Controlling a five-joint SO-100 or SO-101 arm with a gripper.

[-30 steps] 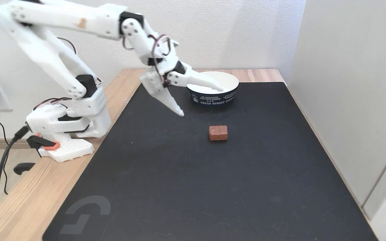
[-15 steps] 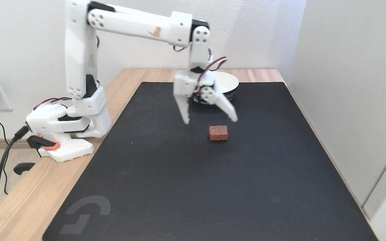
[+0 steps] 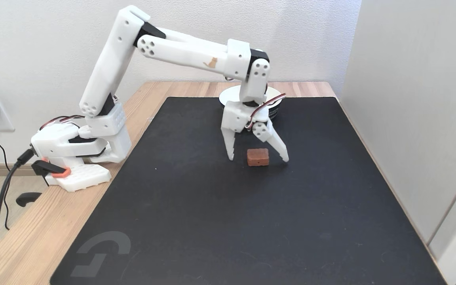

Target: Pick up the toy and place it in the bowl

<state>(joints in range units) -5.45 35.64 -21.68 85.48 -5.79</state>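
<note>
The toy (image 3: 258, 156), a small reddish-brown brick-like block, lies on the black mat (image 3: 212, 221) near its middle. My white gripper (image 3: 259, 159) points down and stands open, one fingertip on each side of the toy, apart from it. The bowl (image 3: 228, 96), white inside and dark navy outside, sits at the mat's far edge, mostly hidden behind my wrist.
The arm's base (image 3: 79, 152) is clamped at the wooden table's left edge, with cables (image 3: 2, 190) hanging off the side. A grey wall panel (image 3: 414, 111) rises along the mat's right side. The mat's near half lies bare.
The arm has reached forward and to the right, and the open gripper has come down from beside the bowl until its fingers straddle the toy. The toy has not moved.
</note>
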